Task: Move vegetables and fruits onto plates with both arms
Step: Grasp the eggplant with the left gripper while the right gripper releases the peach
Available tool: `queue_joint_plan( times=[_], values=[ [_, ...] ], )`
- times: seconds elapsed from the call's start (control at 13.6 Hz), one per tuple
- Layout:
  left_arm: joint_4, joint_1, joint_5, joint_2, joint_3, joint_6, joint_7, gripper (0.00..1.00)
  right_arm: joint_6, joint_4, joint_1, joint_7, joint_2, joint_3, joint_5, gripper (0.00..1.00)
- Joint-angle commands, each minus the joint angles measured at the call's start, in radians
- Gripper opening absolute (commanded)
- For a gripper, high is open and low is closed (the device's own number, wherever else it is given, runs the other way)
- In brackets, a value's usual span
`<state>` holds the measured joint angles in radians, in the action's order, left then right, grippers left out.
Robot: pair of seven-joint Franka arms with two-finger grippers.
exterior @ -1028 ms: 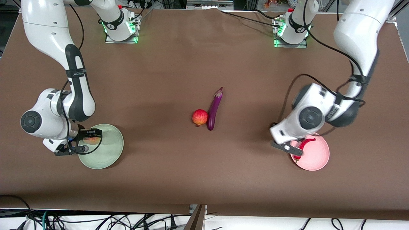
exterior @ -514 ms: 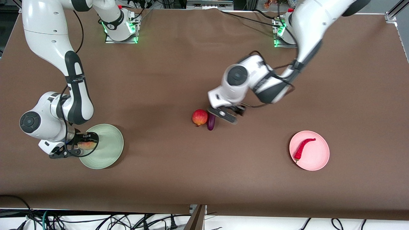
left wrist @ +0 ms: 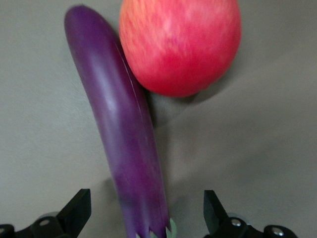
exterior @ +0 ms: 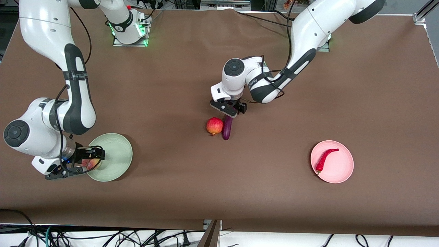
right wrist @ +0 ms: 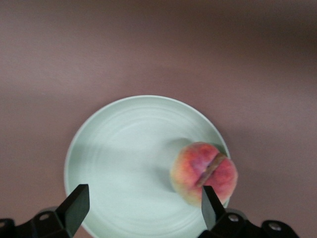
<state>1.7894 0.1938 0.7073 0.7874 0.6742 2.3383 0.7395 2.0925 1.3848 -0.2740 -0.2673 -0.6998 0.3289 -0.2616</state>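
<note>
Table (exterior: 192, 192): flat, covered edge to edge in a plain matte brown cloth. Tangled black cables (exterior: 103, 236): lying on the white floor strip below the table's edge nearest the front camera. Silver metal frame rail (exterior: 423, 10): at the table's corner on the left arm's end.

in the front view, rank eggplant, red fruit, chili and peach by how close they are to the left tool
1. Eggplant, its cap end under the left tool.
2. Red fruit, touching the eggplant.
3. Chili, on the pink plate.
4. Peach, on the green plate.
</note>
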Motion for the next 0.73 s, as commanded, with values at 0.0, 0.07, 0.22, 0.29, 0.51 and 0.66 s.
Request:
queue_joint_plan(
  times=[0.0,0.07,0.22,0.29,0.51,0.66],
  values=[
    [-0.007,0.009,0.083,0.013,-0.014,0.013,0.043,0.71,-0.039,-0.021,-0.074,0.158,0.0,-0.002,-0.013,1.0],
    [-0.008,0.003,0.081,0.013,-0.015,0.013,0.05,0.31,-0.054,-0.021,-0.108,0.24,0.0,-0.005,-0.014,1.0],
    [-0.008,-0.005,0.077,0.007,-0.013,0.009,0.086,0.04,-0.057,-0.018,-0.177,0.403,-0.001,-0.024,-0.042,1.0],
    [-0.007,-0.013,0.077,0.003,-0.013,0.0,0.104,0.0,-0.057,-0.015,-0.213,0.477,-0.001,-0.024,-0.06,1.0],
    [-0.005,-0.126,0.069,0.001,-0.011,-0.005,0.123,0.0,-0.048,-0.015,-0.31,0.649,-0.001,-0.031,-0.134,1.0],
    [-0.015,-0.203,0.069,-0.028,-0.004,-0.074,0.112,0.0,-0.031,-0.015,-0.376,0.756,-0.006,-0.044,-0.166,1.0]
  ],
)
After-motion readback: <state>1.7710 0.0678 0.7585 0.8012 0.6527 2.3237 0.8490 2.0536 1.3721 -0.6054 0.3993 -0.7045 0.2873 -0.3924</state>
